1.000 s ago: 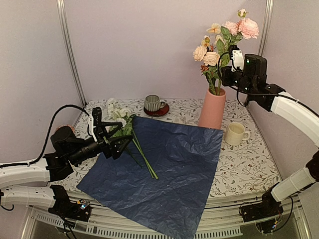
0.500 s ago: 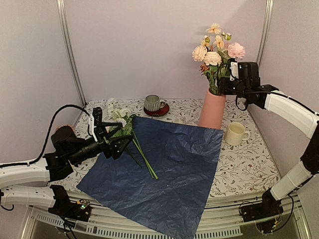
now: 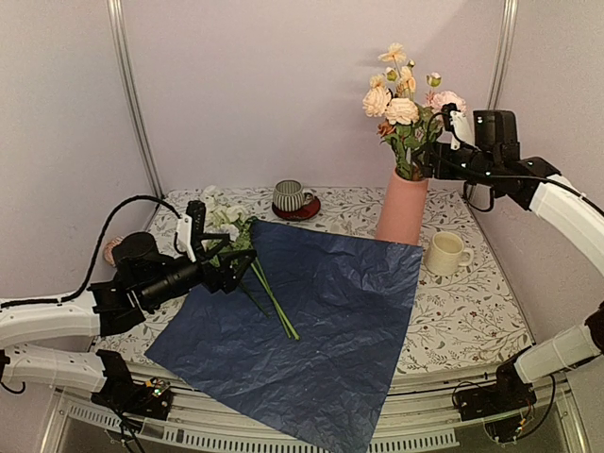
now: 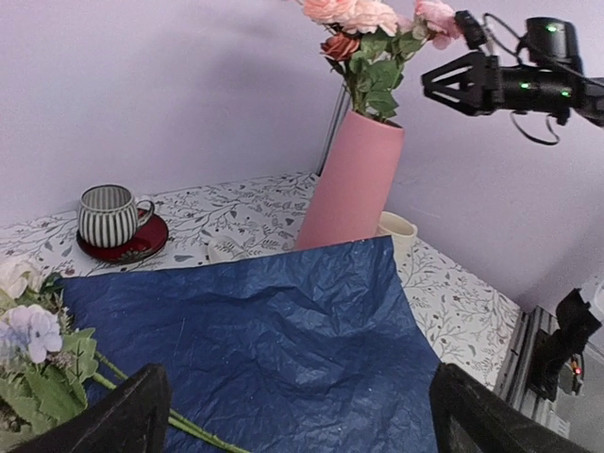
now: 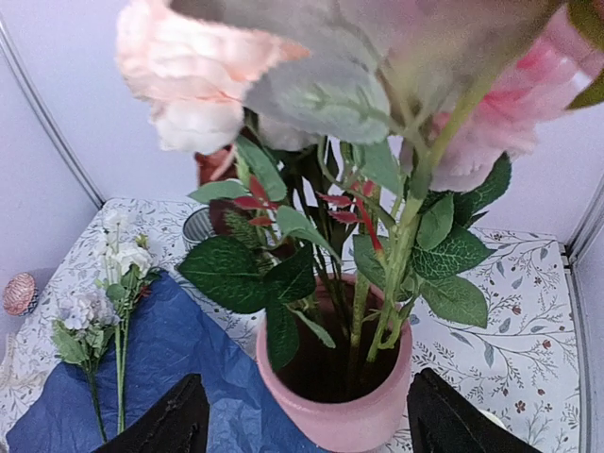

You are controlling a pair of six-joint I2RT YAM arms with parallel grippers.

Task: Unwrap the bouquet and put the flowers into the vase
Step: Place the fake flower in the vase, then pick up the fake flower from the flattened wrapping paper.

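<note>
The salmon-pink vase [image 3: 402,209] stands at the back right and holds several flowers [image 3: 404,102] in cream, peach and pink. My right gripper [image 3: 442,146] hangs open just right of their stems, above the vase rim [image 5: 332,415], gripping nothing. The bouquet's blue paper [image 3: 321,311] lies unfolded flat. More flowers [image 3: 229,225], white and lilac, lie on its left corner with their stems [image 3: 276,307] pointing toward the near edge. My left gripper [image 3: 225,257] is open high over those flowers; the blooms [image 4: 33,330] show left of my left fingertip [image 4: 132,415].
A striped cup on a red saucer [image 3: 290,197] stands at the back centre. A cream mug [image 3: 445,252] sits right of the vase. A small pink ball [image 3: 111,249] lies at the table's left edge. Booth walls close off the back and both sides.
My right gripper has opened and let go of the flower stems, which dropped lower into the vase, and it moved a little lower. My left gripper stayed over the lying flowers.
</note>
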